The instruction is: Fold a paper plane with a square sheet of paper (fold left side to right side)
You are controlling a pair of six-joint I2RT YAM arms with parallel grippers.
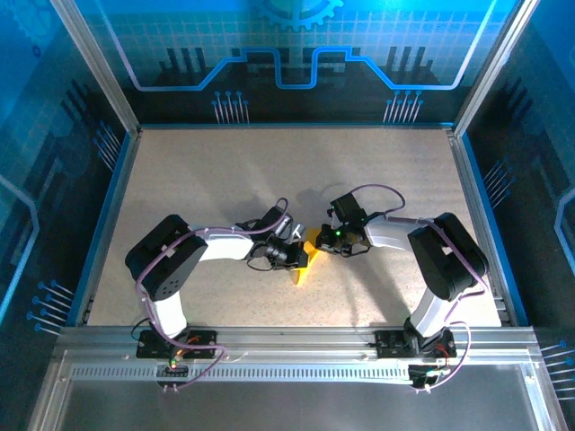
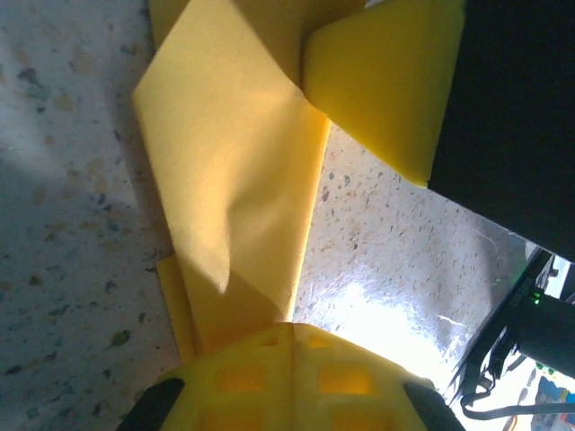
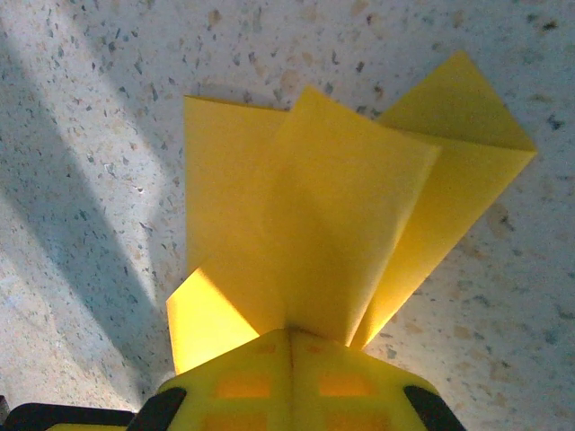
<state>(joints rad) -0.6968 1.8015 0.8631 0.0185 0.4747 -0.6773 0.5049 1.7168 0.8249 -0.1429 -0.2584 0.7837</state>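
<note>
Near edge: both arm bases are bolted on the rail point(image 1: 287, 346). Left arm point(image 1: 171, 265) and right arm point(image 1: 440, 251) reach inward and meet mid-bench point(image 1: 225, 171). Left gripper point(image 1: 289, 255) is clamped on the paper point(image 1: 303, 269), and right gripper point(image 1: 329, 239) is clamped on it too, from the opposite side. The two sit just beside each other with the paper between. The paper is yellow and folded into a narrow multi-layer shape, with its tip pointing toward the near edge in the top view. Left wrist view: yellow fingers point(image 2: 234, 382) pinch one end. The folded strip runs away from them over the speckled bench, with a soft dent in the top layer, and the right gripper's yellow finger sits at its far end. Right wrist view: fingers point(image 3: 243, 386) pinch the narrow end and the layers fan out away from them. The middle flap is on top and a triangular corner sticks out to the right. Can't tell whether the paper is lifted off the bench at the grips. Far side: blue back wall point(image 1: 296, 54).
</note>
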